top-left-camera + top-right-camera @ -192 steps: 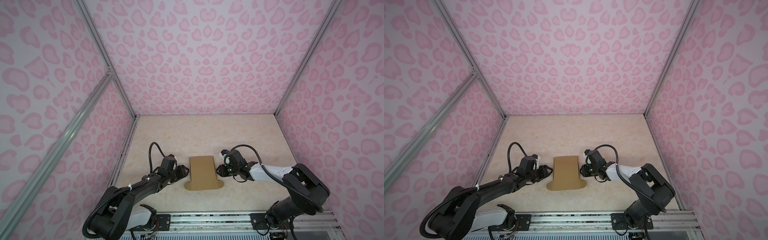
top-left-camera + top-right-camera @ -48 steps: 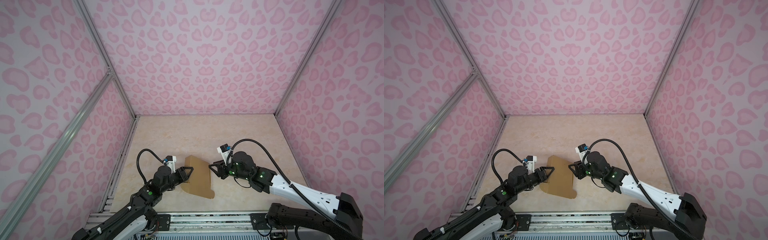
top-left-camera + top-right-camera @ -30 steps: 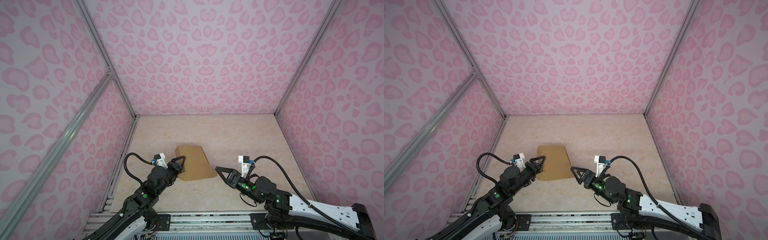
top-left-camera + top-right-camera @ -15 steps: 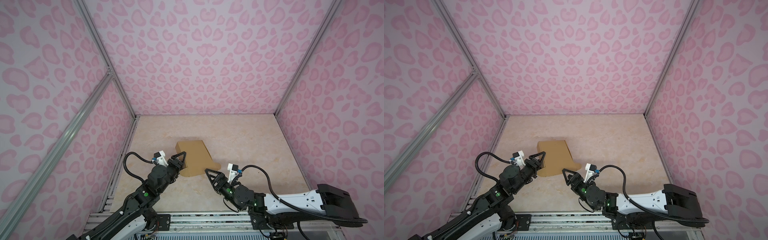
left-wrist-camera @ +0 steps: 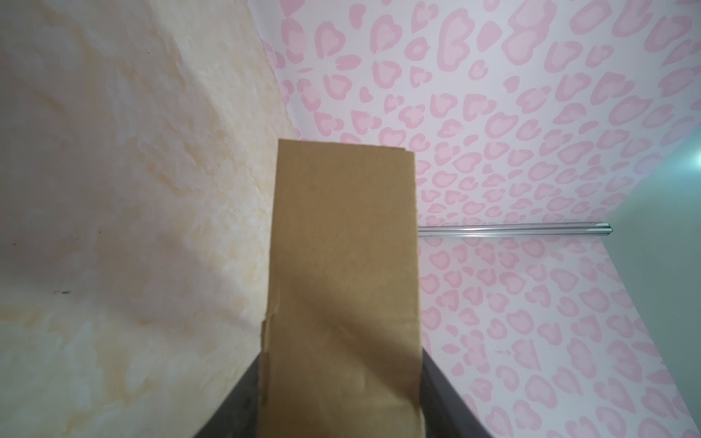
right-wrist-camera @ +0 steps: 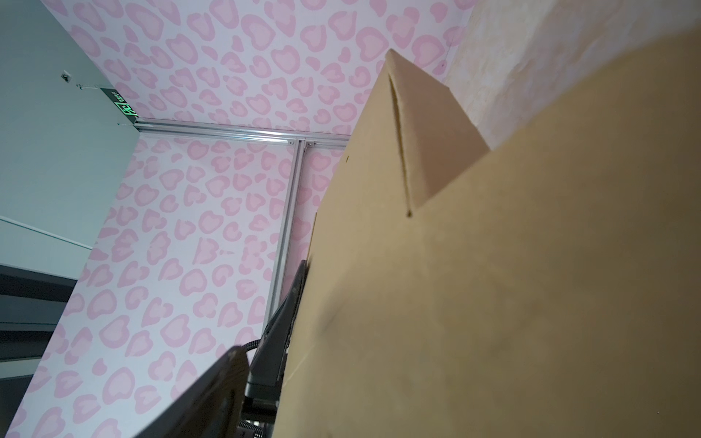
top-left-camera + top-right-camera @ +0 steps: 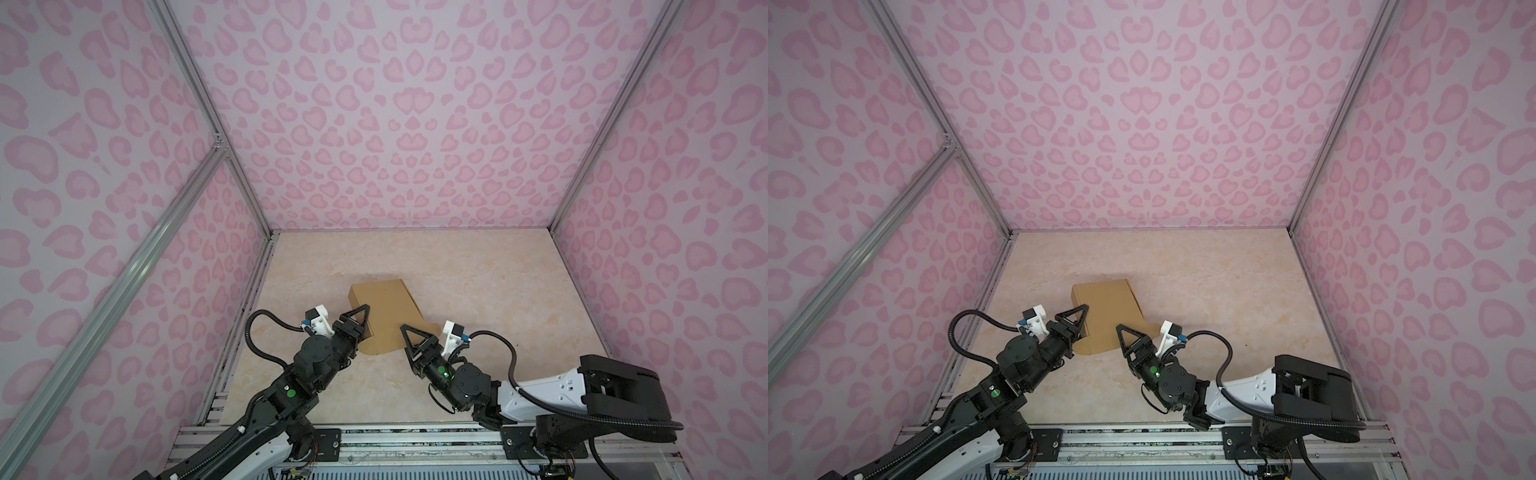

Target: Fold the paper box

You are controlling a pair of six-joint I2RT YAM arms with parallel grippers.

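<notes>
Paper box (image 7: 384, 316) (plain brown kraft cardboard, partly folded) is held up above beige marbled tabletop (image 7: 478, 270), near front centre in both top views.

Left gripper (image 7: 360, 325) at box's 9 o'clock edge, fingers either side of upright cardboard panel (image 5: 343, 288); left wrist view shows panel filling gap between dark fingers, so gripper clamps paper box.

Right gripper (image 7: 409, 340) at box's 4 o'clock, near rounded flap (image 7: 1152, 328), fingers spread wide. Right wrist view shows cardboard close beside finger (image 6: 282, 333); contact unclear.
</notes>
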